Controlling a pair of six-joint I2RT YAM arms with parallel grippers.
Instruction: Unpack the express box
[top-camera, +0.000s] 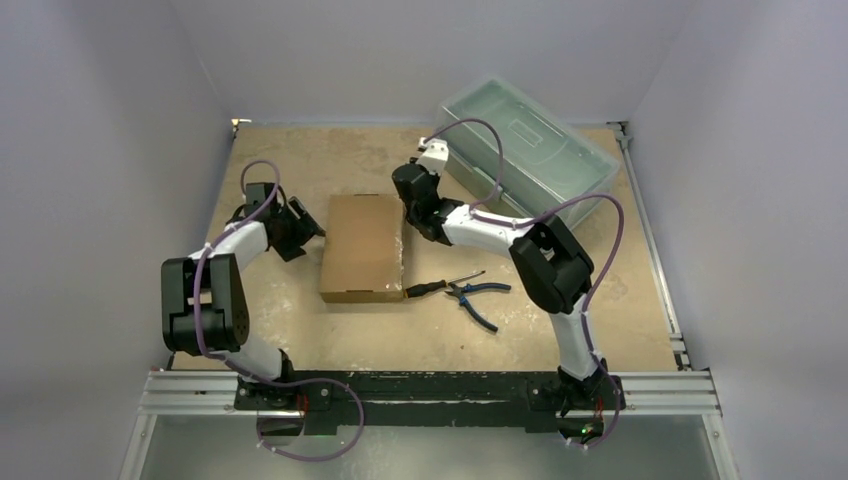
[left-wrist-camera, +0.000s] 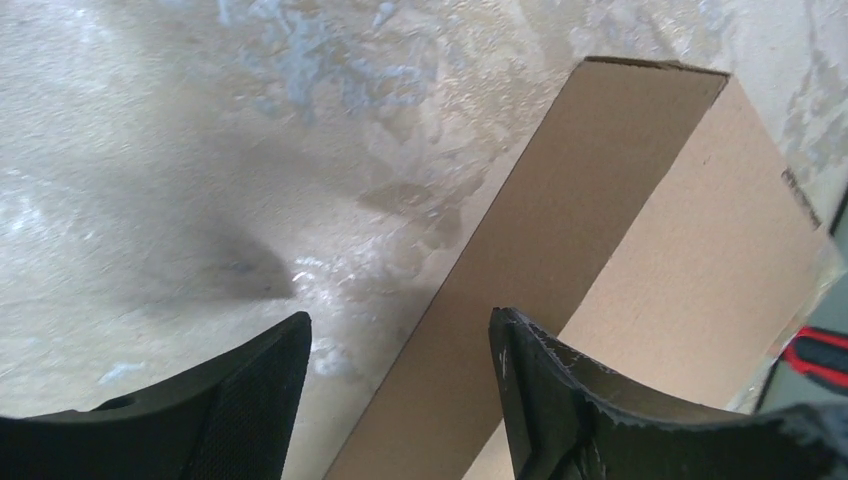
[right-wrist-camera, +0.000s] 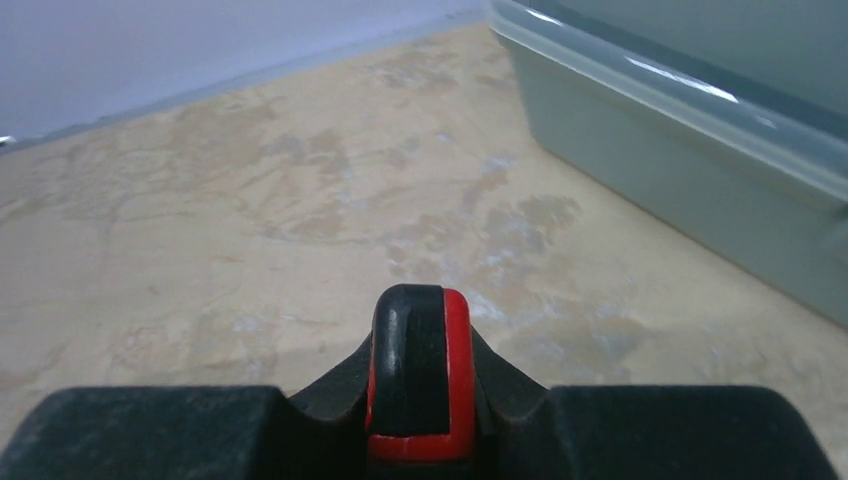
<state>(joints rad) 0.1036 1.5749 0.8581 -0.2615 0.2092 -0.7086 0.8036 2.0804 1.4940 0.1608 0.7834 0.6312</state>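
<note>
The express box (top-camera: 362, 248), flat brown cardboard, lies shut in the middle of the table. In the left wrist view its long side wall (left-wrist-camera: 560, 230) runs up between my fingers. My left gripper (top-camera: 303, 232) (left-wrist-camera: 400, 335) is open at the box's left edge, one finger over the table and the other over the lid, with nothing gripped. My right gripper (top-camera: 412, 198) (right-wrist-camera: 420, 345) sits just off the box's far right corner. It is shut on a red and black tool handle (right-wrist-camera: 421, 370), whose working end is hidden.
A translucent grey-green plastic toolbox (top-camera: 530, 150) (right-wrist-camera: 700, 170) stands at the back right, close to my right gripper. Blue-handled pliers (top-camera: 478, 293) and a screwdriver (top-camera: 440, 285) lie on the table just right of the box's near corner.
</note>
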